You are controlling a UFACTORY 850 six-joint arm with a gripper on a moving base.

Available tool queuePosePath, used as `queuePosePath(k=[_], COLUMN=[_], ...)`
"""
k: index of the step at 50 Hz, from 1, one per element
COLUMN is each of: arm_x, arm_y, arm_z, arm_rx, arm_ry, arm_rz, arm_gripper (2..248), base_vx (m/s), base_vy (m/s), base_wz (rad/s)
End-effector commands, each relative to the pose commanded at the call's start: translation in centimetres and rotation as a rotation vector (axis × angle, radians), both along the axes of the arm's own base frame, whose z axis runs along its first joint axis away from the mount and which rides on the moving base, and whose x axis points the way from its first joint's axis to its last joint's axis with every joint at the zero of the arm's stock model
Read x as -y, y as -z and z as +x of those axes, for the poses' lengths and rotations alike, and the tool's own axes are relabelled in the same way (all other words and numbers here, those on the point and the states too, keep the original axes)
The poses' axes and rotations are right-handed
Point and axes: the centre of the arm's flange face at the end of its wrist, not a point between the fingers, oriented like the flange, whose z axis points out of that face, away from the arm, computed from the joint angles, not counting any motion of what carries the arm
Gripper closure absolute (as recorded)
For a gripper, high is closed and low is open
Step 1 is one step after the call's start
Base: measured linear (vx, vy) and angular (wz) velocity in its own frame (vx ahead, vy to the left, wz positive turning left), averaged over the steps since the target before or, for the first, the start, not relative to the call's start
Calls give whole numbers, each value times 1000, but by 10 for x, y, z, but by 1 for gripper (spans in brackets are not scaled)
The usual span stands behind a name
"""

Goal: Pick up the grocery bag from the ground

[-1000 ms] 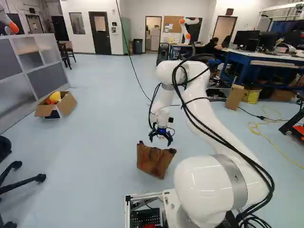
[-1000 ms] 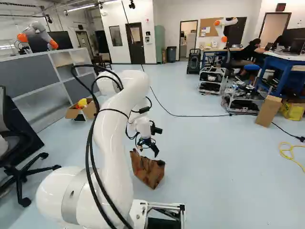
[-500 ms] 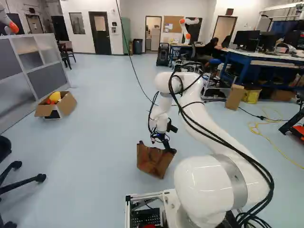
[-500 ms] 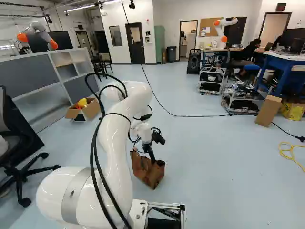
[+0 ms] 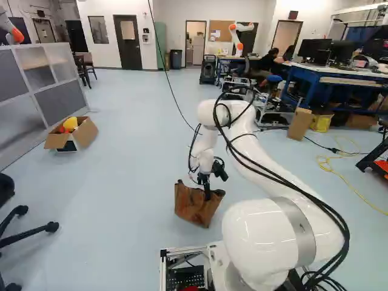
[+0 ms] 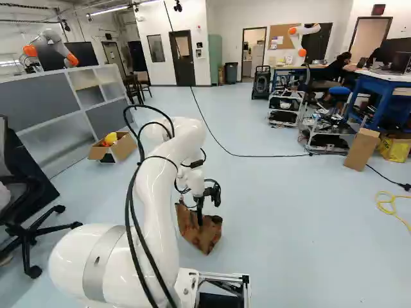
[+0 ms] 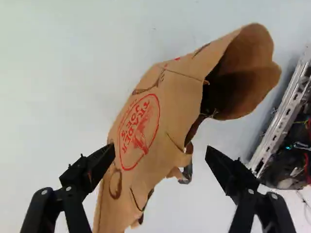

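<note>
And here's the white arm (image 6: 154, 205), rising from its big rounded joint at the foot of both base views, reaching out ahead and bending over at the elbow, its forearm dropping steeply towards the floor (image 5: 121, 200)! Black cables (image 6: 132, 192) loop clear of the elbow and run back down the arm. The black gripper (image 5: 207, 189) is pointing down, right over the brown paper grocery bag (image 5: 195, 209), and the bag is on the floor, just ahead of the base's metal frame (image 5: 182, 250).

Over to the wrist view: the gripper (image 7: 160, 153) is released, its two fingers (image 7: 95, 170) standing wide apart! The bag runs between them and out ahead, one finger overlapping its edge in this view, the other out to the side with bare floor showing beside it. Whether that overlapping finger touches the paper, I cannot tell. The bag's crumpled mouth (image 7: 245, 73) gapes towards the metal frame.

Now the print: a red oval emblem (image 7: 139, 131) with red lettering sits on the bag's broad face, closer to the overlapping finger than to the mouth, and small red marks show up near the rim.
</note>
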Motion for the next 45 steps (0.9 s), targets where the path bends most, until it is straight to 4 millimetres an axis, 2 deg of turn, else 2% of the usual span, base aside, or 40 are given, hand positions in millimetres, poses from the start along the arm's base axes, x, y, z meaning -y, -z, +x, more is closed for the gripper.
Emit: queuePosePath(k=[10, 16, 38, 39, 44, 45], arm_x=[0, 0, 0, 0, 0, 0], arm_y=[29, 43, 48, 48, 48, 48], arm_z=[1, 1, 1, 1, 1, 1], arm_rx=[-6, -8, -9, -9, -9, -9], arm_ry=[211, 272, 293, 293, 293, 293], arm_rz=[-6, -9, -9, -9, -9, -9], arm_gripper=[3, 3, 3, 35, 35, 73], base_vx=[0, 0, 0, 0, 0, 0], base_vy=[0, 0, 0, 0, 0, 0], base_wz=[0, 0, 0, 0, 0, 0])
